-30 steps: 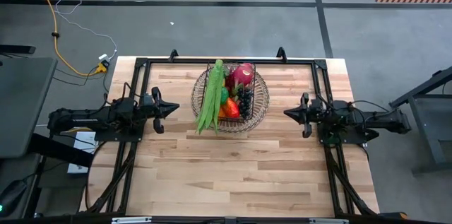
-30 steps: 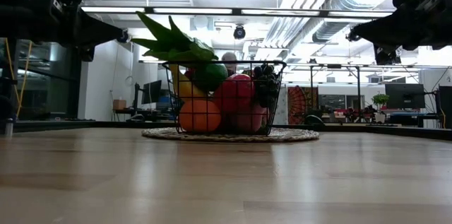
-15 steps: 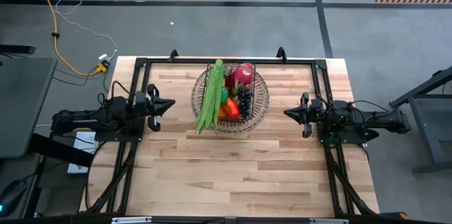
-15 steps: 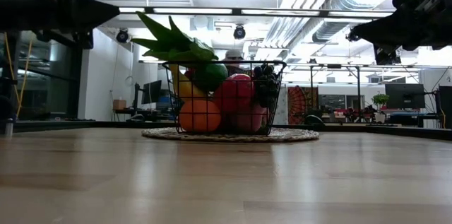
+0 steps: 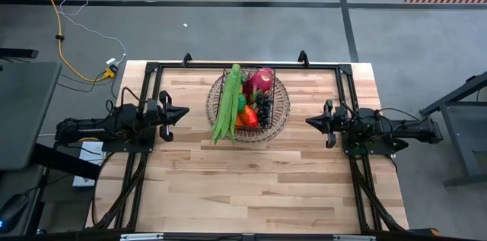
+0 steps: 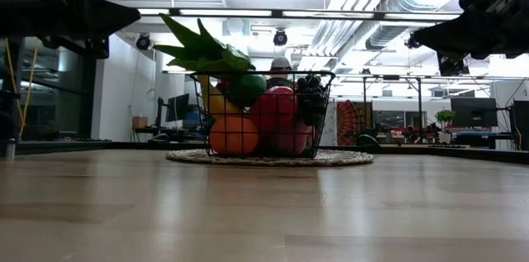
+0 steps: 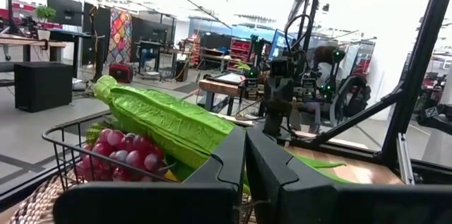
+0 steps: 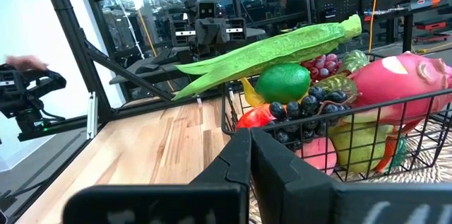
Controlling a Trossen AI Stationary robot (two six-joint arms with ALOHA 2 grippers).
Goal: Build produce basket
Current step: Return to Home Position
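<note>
Mid-bench (image 5: 251, 188), on wicker tray (image 6: 347, 159): wire basket (image 6: 327, 105) holding husked corn (image 5: 226, 104), dark grapes (image 5: 263, 109), orange (image 6: 233, 135). My left hand (image 5: 183, 112) and right hand (image 5: 310, 122) flank it, both closed, empty.

We've got a pale wood worktop (image 5: 251, 188) here, striped plank by plank in light and honey tones. The basket (image 6: 324, 121) is a black wire grid, the woven tray (image 6: 347, 159) straw tan. Bright green on the corn (image 5: 225, 108), hot pink on the dragon fruit (image 5: 262, 80), near-black on the dark grapes (image 5: 264, 109). We spot the orange (image 6: 234, 136) glowing orange, a lime (image 8: 282, 83) in vivid green, the purple grapes (image 7: 121, 155) reddish. The left end effector (image 5: 185, 112) and right end effector (image 5: 309, 122) are matte black, the floor (image 5: 228, 28) grey, the cable (image 5: 58, 37) yellow.
</note>
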